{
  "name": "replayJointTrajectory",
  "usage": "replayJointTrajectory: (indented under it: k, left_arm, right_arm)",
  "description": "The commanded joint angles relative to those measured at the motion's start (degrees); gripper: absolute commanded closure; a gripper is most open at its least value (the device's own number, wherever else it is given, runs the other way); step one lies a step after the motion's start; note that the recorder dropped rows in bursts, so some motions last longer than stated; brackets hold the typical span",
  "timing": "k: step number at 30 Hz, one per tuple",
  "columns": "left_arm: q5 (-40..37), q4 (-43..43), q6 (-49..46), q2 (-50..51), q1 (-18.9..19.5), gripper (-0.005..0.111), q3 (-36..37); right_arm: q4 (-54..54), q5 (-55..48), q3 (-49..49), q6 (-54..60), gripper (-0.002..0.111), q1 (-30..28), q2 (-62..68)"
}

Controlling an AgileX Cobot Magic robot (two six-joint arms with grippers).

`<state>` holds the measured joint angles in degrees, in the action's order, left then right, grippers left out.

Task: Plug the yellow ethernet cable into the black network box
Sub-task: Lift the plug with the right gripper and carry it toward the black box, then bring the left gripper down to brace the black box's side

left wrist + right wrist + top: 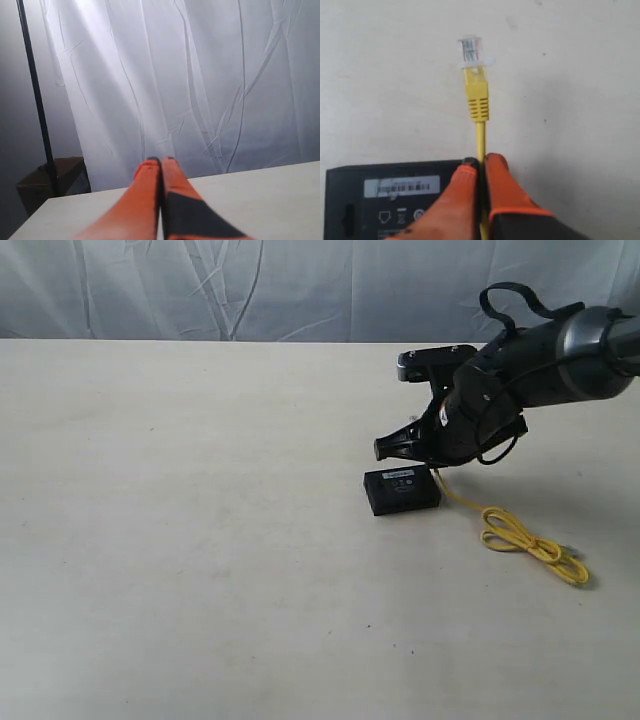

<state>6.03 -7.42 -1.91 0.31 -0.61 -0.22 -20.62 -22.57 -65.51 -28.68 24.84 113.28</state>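
Observation:
The black network box (401, 490) lies flat on the table, its pale label (402, 186) facing up. My right gripper (432, 462) hovers just above the box's far right corner, shut on the yellow ethernet cable (480, 142) a short way behind its plug. The clear plug (471, 52) sticks out past the orange fingertips (496, 165), free in the air over bare table beside the box (355, 200). The rest of the cable (525, 540) trails to the right and ends in a loose coil. My left gripper (160, 161) is shut on nothing, pointing at the curtain.
A white curtain (300, 290) hangs behind the pale table (180, 540). A black pole (35, 95) and a dark box (45, 185) stand beyond the table's edge in the left wrist view.

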Motion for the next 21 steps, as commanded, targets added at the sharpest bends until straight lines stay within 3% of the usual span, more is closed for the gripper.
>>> replayJointTrajectory:
  k: [1, 7, 11, 15, 21]
  left_arm:
    - [1.8, 0.5, 3.9, -0.3, 0.1, 0.107, 0.2]
    - [1.7, 0.7, 4.8, -0.3, 0.1, 0.107, 0.2]
    - [0.6, 6.2, 6.0, -0.3, 0.1, 0.107, 0.2]
    - [-5.1, 7.4, 6.0, -0.2, 0.1, 0.107, -0.2]
    - [-11.1, 8.9, 6.0, 7.1, 0.0, 0.107, -7.2]
  right_arm:
    - [-2.0, -1.2, -1.7, 0.5, 0.109, -0.4, 1.3]
    - [3.3, -1.2, -1.7, 6.6, 0.109, 2.0, 1.3]
    - [8.7, -0.8, -1.7, 8.7, 0.109, 4.8, 1.3]
    - [10.6, -0.8, -1.7, 10.0, 0.109, 7.7, 1.3]
    - [10.7, 0.9, -1.7, 10.4, 0.109, 8.9, 0.3]
